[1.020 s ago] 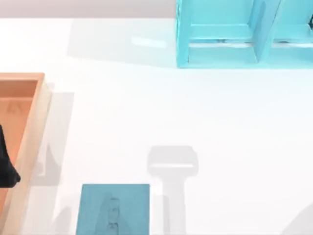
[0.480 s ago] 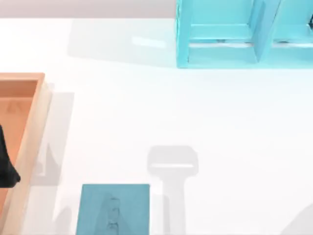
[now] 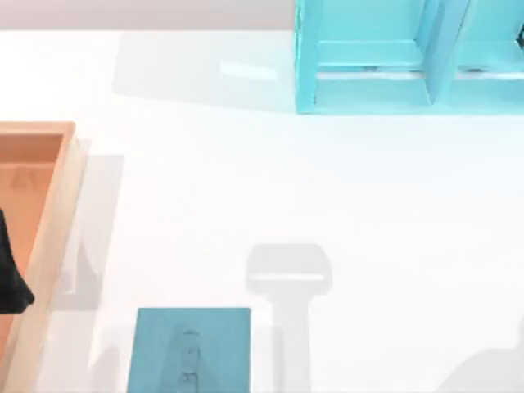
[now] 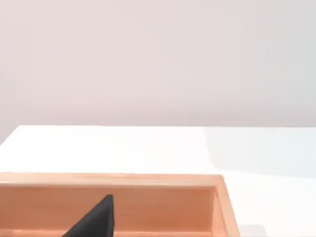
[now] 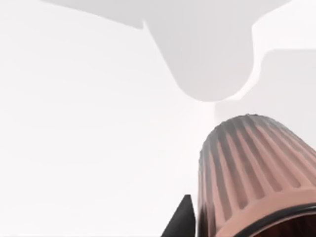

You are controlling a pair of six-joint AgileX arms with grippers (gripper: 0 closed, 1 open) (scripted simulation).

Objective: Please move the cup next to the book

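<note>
Right wrist view: ribbed brownish-pink cup (image 5: pixel 252 173), dark rim; jaws' state unclear.

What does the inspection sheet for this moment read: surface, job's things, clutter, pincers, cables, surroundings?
Surface: white table, shadows on it.
Job's things: teal book flat at the top view's near edge; ribbed cup close before the right wrist camera.
Clutter: orange tray at left; cyan shelf unit at far right.
Pincers: left pincer's dark fingertip over the tray; right pincer's dark fingertip beside the cup.
Cables: nothing seen.
Surroundings: plain pale wall.
</note>
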